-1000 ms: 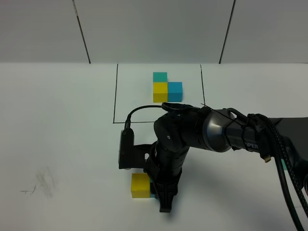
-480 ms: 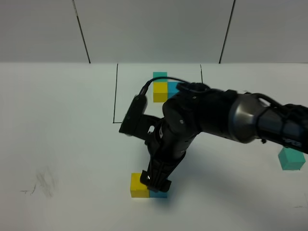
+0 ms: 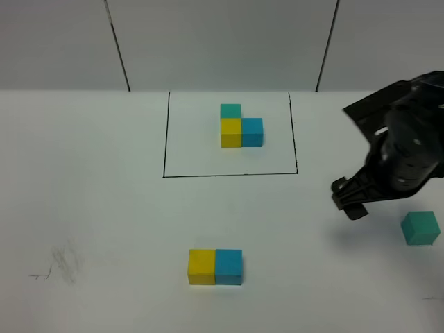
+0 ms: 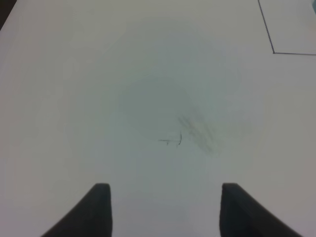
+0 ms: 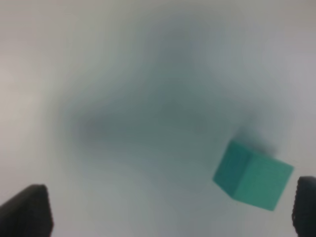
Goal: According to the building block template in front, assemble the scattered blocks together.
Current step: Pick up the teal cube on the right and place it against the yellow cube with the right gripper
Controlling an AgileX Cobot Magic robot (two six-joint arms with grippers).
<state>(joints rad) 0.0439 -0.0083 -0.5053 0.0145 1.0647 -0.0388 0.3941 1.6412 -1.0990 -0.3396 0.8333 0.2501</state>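
The building block template (image 3: 239,126), a teal, a yellow and a blue cube in an L, sits inside a black-line rectangle at the back centre. Of the scattered blocks, the yellow cube (image 3: 202,267) and the blue cube (image 3: 229,267) lie side by side, touching, near the front. The teal cube (image 3: 420,228) lies alone at the far right and is also in the right wrist view (image 5: 252,175). My right gripper (image 3: 349,200) hangs open just left of and above it, its fingers (image 5: 29,210) spread wide with nothing between them. My left gripper (image 4: 165,210) is open over bare table.
A grey scuff mark (image 3: 59,266) marks the table at front left, under the left gripper (image 4: 190,131). A corner of the black rectangle line (image 4: 269,44) shows in the left wrist view. A panelled wall stands behind the table.
My right gripper opened and let go of the blue cube beside the yellow one. It then lifted and swung to the right, toward the teal cube. The left gripper has not moved.
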